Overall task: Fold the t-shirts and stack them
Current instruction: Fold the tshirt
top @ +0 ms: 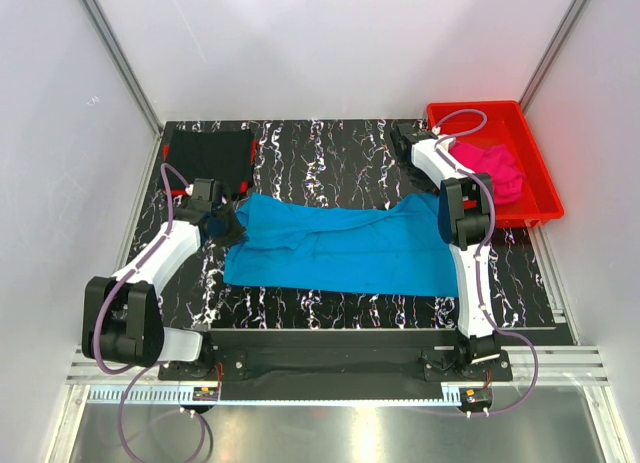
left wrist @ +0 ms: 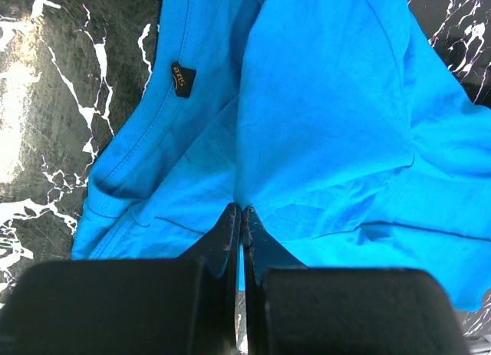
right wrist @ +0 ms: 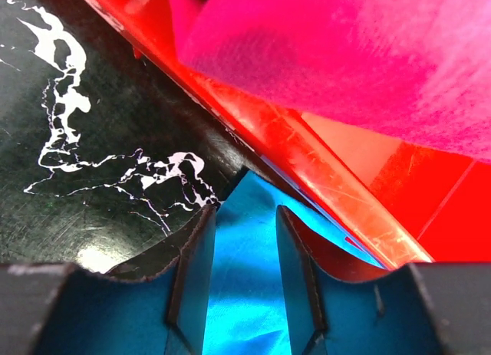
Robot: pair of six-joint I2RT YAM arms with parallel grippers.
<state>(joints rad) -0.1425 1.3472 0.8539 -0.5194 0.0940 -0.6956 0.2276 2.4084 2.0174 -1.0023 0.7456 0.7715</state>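
Item 1, my left gripper (left wrist: 240, 211): fingers pressed together, with a pinch of the turquoise t-shirt (left wrist: 322, 125) caught between them at the shirt's left end, near the collar and its small dark label (left wrist: 182, 77)

Item 2, my right gripper (right wrist: 245, 208): jaws partway apart. A fold of the same turquoise cloth lies loosely between the pads, and its tip pokes out past the fingertips. I read this as not yet a grip. The gripper sits just beside the outer wall of the red bin (right wrist: 307, 152)

Item 3, turquoise t-shirt: spread lengthwise across the middle of the black marbled table (top: 330, 148), between my two arms. It lies mostly flat, with some creases. Its right end rises toward the bin and is partly hidden behind my right arm

Item 4, pink t-shirt (top: 495, 168): crumpled inside the red bin, at the table's far right corner

Item 5, black t-shirt (top: 210, 155): folded to a flat square on the table's far left corner, apart from the turquoise one and just beyond my left wrist
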